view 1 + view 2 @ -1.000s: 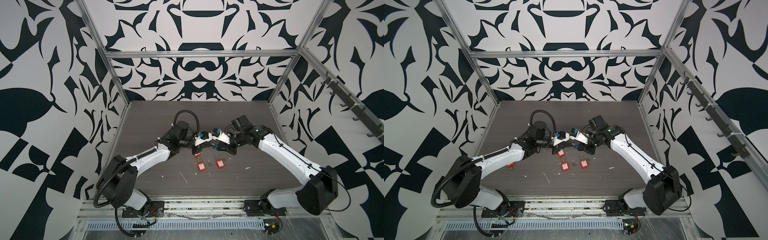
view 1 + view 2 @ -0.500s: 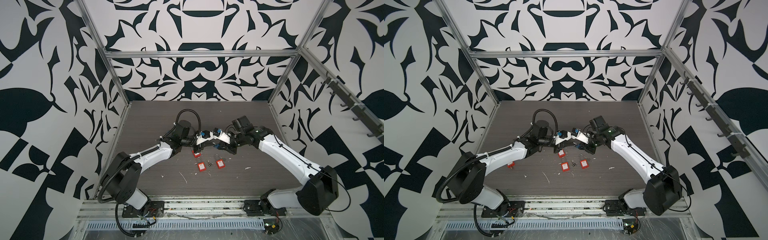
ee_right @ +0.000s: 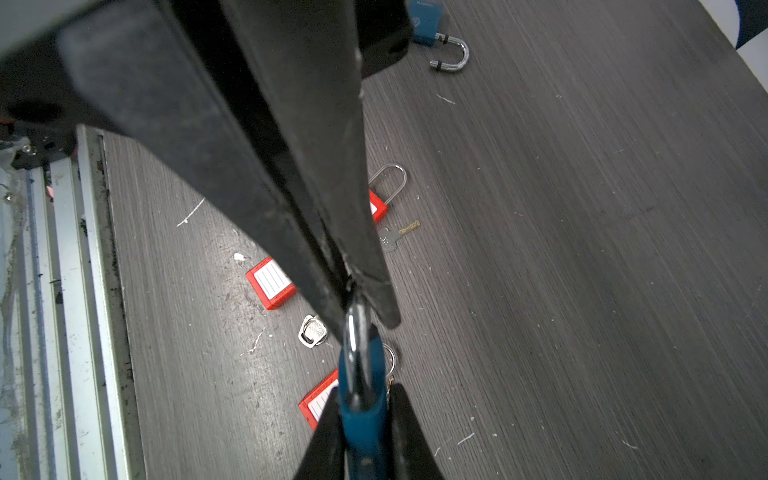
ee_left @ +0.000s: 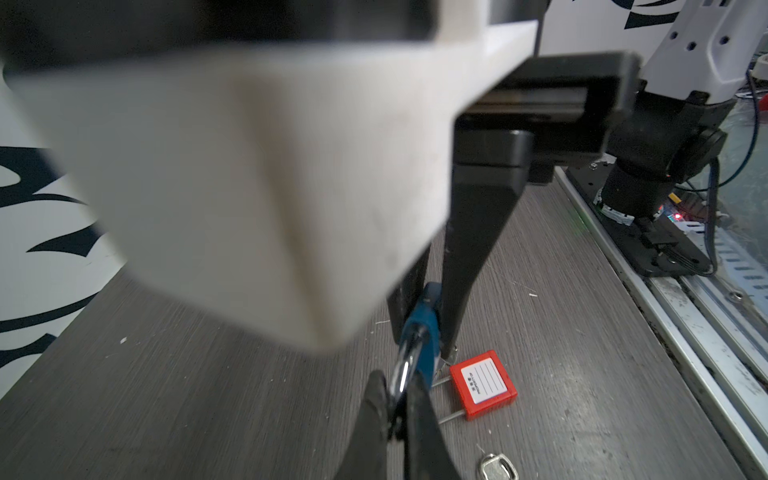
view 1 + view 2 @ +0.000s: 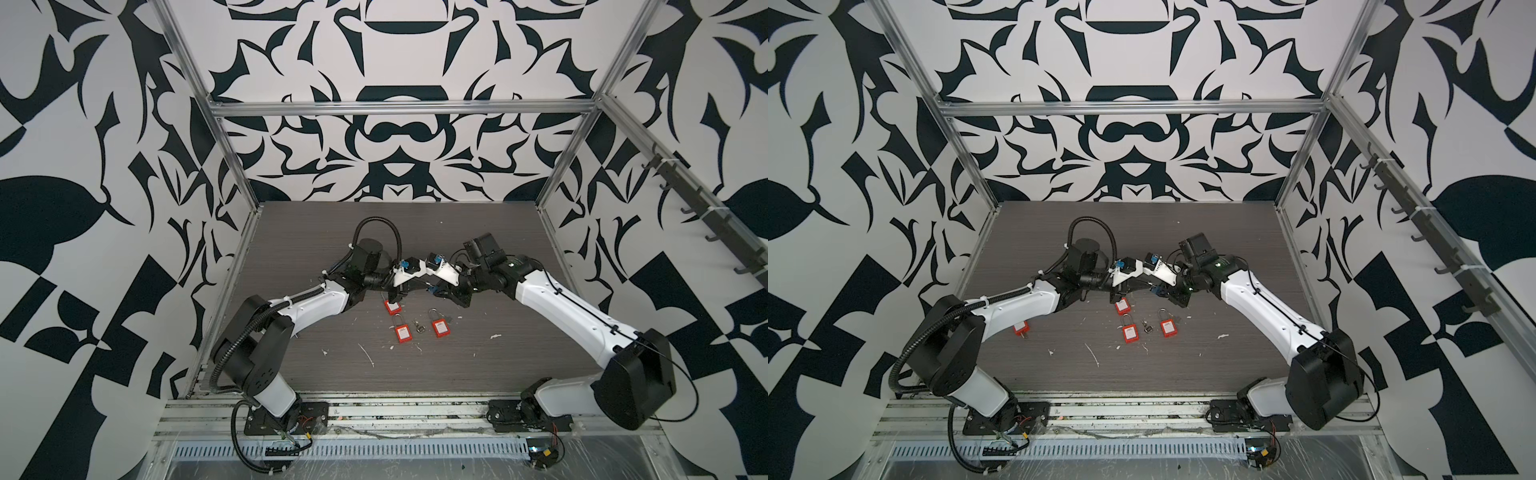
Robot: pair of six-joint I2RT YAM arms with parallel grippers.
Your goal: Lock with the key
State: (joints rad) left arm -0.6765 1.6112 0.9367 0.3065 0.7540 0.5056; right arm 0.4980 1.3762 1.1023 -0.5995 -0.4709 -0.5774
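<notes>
Nearest, on the grey desk (image 5: pixel 498 365): red plastic padlocks (image 5: pixel 403 333), with a silver key (image 5: pixel 417 327) between them. Above them, the left end effector (image 4: pixel 395 390) is clamped on the shackle of the blue padlock (image 4: pixel 424 328), and the right end effector (image 3: pixel 363 399) grips its body. The joined pair has shifted slightly rearward since a second ago.

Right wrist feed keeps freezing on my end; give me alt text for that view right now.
The left gripper is shut on the steel shackle of a blue padlock, whose body the right gripper clamps from the opposite side. On the grey table below lie three red padlocks, two loose keys and a second blue padlock.
</notes>
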